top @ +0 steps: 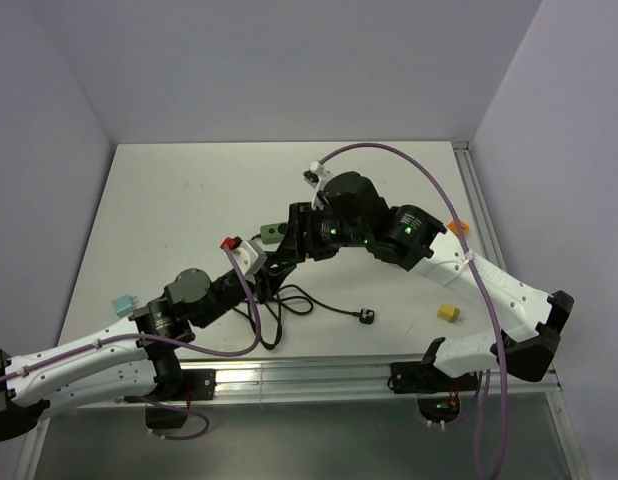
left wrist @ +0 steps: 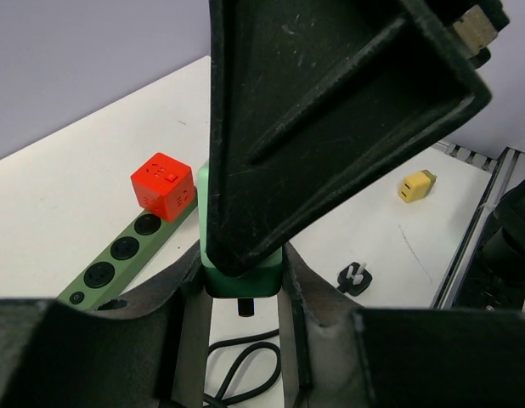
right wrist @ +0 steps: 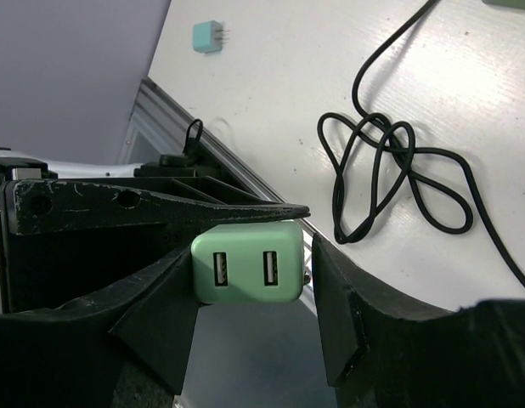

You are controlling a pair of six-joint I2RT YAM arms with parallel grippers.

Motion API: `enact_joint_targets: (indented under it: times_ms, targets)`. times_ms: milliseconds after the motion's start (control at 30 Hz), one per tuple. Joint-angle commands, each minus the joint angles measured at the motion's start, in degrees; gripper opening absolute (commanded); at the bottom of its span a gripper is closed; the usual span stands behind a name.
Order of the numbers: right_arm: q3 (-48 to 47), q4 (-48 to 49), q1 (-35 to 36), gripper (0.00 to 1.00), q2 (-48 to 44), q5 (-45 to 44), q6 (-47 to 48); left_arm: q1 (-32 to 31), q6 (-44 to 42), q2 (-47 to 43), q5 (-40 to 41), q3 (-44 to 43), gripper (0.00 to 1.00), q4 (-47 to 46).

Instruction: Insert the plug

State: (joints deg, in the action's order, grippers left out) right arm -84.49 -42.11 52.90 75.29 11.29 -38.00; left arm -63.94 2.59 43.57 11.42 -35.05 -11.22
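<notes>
A mint-green USB charger plug [left wrist: 245, 276] sits between my left gripper's [left wrist: 243, 297] two fingers, which press on both its sides; one dark prong shows below it. It is held above the table. In the right wrist view the same charger [right wrist: 245, 262] shows two USB ports. My right gripper [right wrist: 256, 280] brackets it: one finger touches its left side, the other stands a small gap off. A green power strip [left wrist: 118, 255] with a red cube adapter [left wrist: 163, 184] on it lies beyond. From above, both grippers [top: 264, 262] [top: 289, 240] meet beside the strip [top: 272, 233].
A black plug [top: 367, 317] with a tangled black cable [top: 289, 305] lies near the front. A yellow charger [top: 448, 313] is at the right, an orange piece [top: 457, 228] by the right rail, a teal charger [top: 121, 302] at the left edge.
</notes>
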Motion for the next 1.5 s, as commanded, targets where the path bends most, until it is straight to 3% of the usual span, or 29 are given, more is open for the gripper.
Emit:
enact_joint_targets:
  times_ms: [0,133,167,267,400,433,567,833,1033,1467]
  targets:
    - [-3.31,0.01,0.27,0.59,0.30,-2.41,0.82,0.05,-0.74,-1.56,-1.22,-1.08,0.00,-2.23]
    - [-3.58,0.71,0.27,0.00,1.26,-1.80,1.52,0.05,-0.22,-1.30,-0.09,-1.34,0.00,-0.73]
    - [-3.40,1.23,0.36,0.00,1.53,-1.62,1.87,0.05,1.18,-1.04,1.22,-1.60,0.27,-0.38]
    - [-3.49,2.11,0.27,0.00,2.67,-3.20,3.19,0.05,7.15,-1.12,10.62,-2.48,0.74,2.16]
    - [-2.96,4.57,0.27,0.00,3.90,-12.74,5.21,0.05,15.58,-4.01,21.33,-3.18,0.91,8.83]
    - [-2.53,5.19,0.36,0.00,4.69,-14.52,5.48,0.05,20.65,-4.37,28.15,-3.53,0.91,14.51]
    - [-1.03,10.71,0.27,0.00,7.85,-22.17,6.79,0.05,34.65,-5.34,40.40,-6.52,0.92,30.23]
    - [0.99,17.67,0.27,0.00,18.30,-35.01,8.55,0.05,53.72,-8.76,48.69,-8.63,0.90,47.86]
    - [-3.39,19.87,0.27,0.00,28.59,-42.49,8.29,0.05,52.35,-13.07,47.56,-7.32,0.88,45.77]
    - [-3.66,25.49,-8.25,0.00,36.59,-34.76,10.66,0.05,49.53,-17.81,45.10,-4.60,0.87,42.44]
